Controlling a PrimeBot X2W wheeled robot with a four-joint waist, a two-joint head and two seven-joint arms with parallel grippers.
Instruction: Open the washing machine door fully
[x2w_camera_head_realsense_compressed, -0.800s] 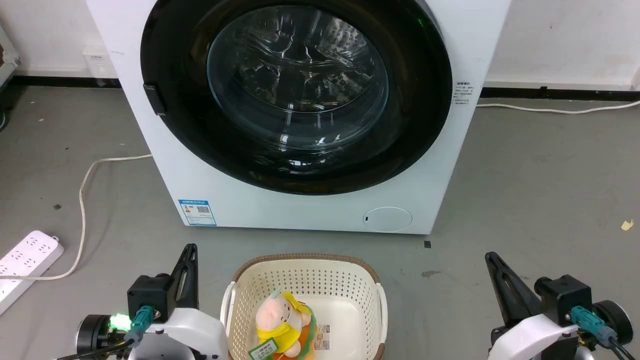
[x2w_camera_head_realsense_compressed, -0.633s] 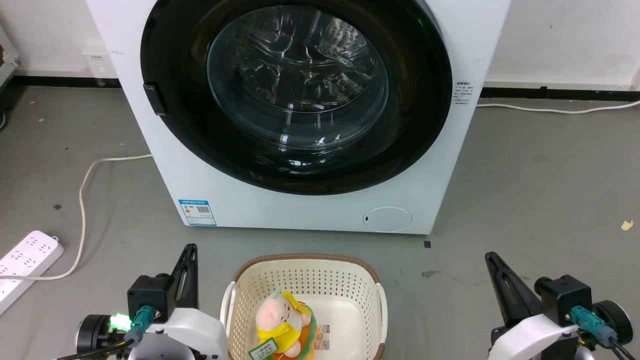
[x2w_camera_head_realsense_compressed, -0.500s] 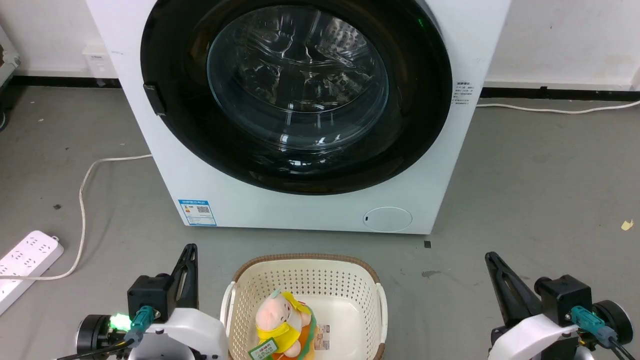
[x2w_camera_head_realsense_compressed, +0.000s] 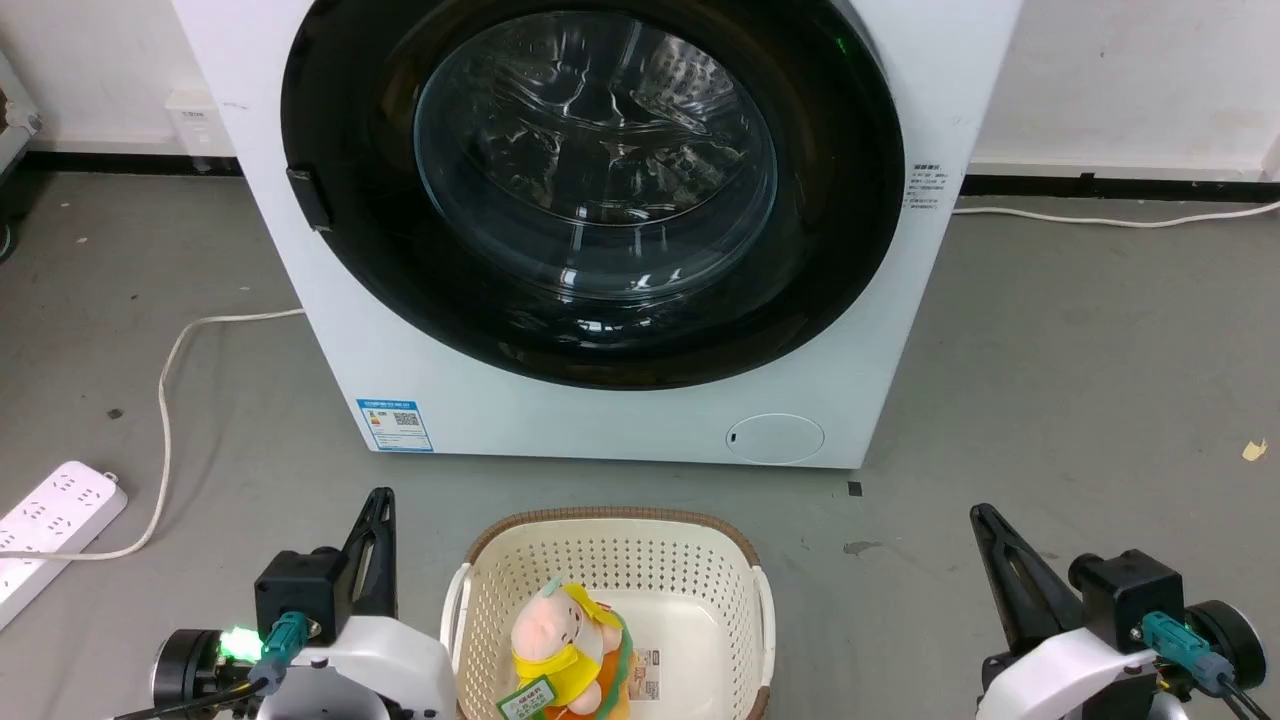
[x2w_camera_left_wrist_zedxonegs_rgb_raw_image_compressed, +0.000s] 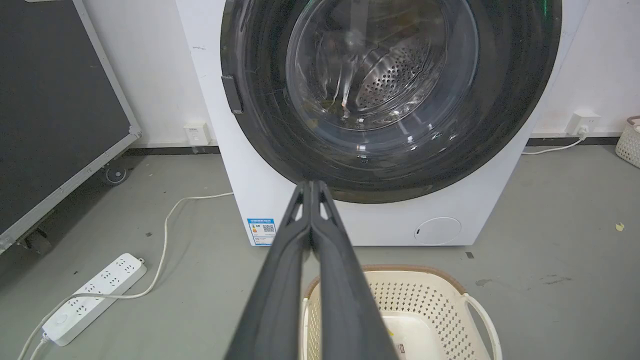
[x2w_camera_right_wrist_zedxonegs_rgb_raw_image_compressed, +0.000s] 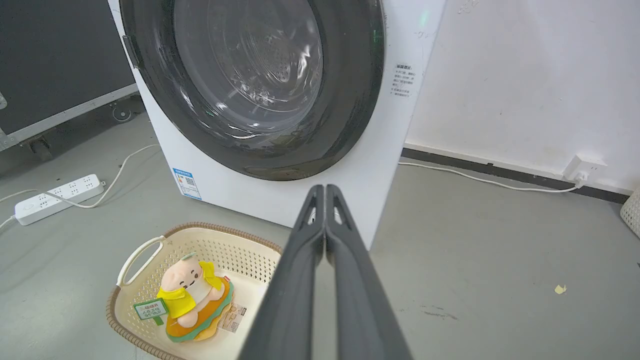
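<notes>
Washing machine door (x2w_camera_head_realsense_compressed: 595, 160) stays shut, nothing moved; opening not begun. Left gripper (x2w_camera_head_realsense_compressed: 382, 497) and right gripper (x2w_camera_head_realsense_compressed: 979, 513), 2 claws pinched together, idle well short of it.

Before the washing machine door (x2w_camera_head_realsense_compressed: 595, 170) we find a basket (x2w_camera_head_realsense_compressed: 600, 560) holding a plush toy (x2w_camera_head_realsense_compressed: 565, 650); a power strip (x2w_camera_head_realsense_compressed: 55, 520) lies left.

Basket (x2w_camera_head_realsense_compressed: 610, 516) stands before the washing machine door (x2w_camera_head_realsense_compressed: 592, 180); floor (x2w_camera_head_realsense_compressed: 880, 610) beside it open.

The left gripper (x2w_camera_head_realsense_compressed: 380, 500) and right gripper (x2w_camera_head_realsense_compressed: 982, 516) are hovering low, fingers pressed together and pointing forward, gripping nothing.
</notes>
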